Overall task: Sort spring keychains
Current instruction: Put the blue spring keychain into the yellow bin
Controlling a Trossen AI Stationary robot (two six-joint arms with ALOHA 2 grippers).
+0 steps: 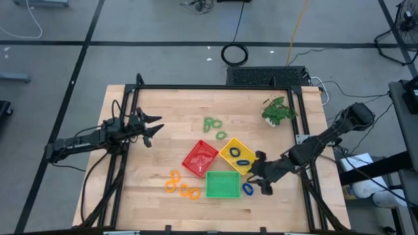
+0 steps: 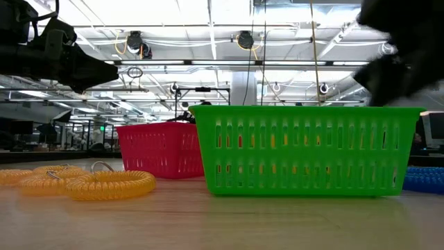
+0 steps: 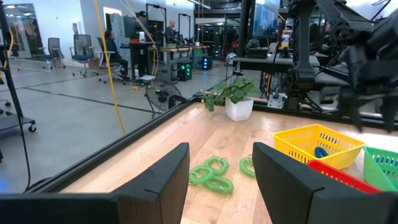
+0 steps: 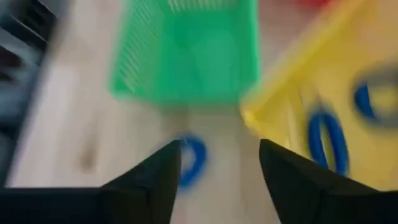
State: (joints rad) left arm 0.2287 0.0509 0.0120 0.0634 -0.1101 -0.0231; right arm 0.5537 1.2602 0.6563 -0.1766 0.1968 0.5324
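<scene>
- The wooden table (image 1: 150, 183) is seen from above, with three rectangular trays near its middle: the red tray (image 1: 199, 158), the yellow tray (image 1: 236, 155) and the green tray (image 1: 223, 185).
- The right gripper (image 1: 257, 173) is held beside the yellow tray's corner, fingers spread, nothing grasped.
- The left gripper (image 1: 155, 128) is kept over the table's left part, fingers apart and empty.
- The potted plant (image 1: 278, 111) is placed near the far right corner.
- Blue spring keychains (image 1: 242, 157) are found in the yellow tray; one blue keychain (image 1: 248, 189) lies just beside the green tray.
- Green keychains (image 1: 212, 123) lie beyond the trays; orange keychains (image 1: 181, 185) lie left of the green tray.
</scene>
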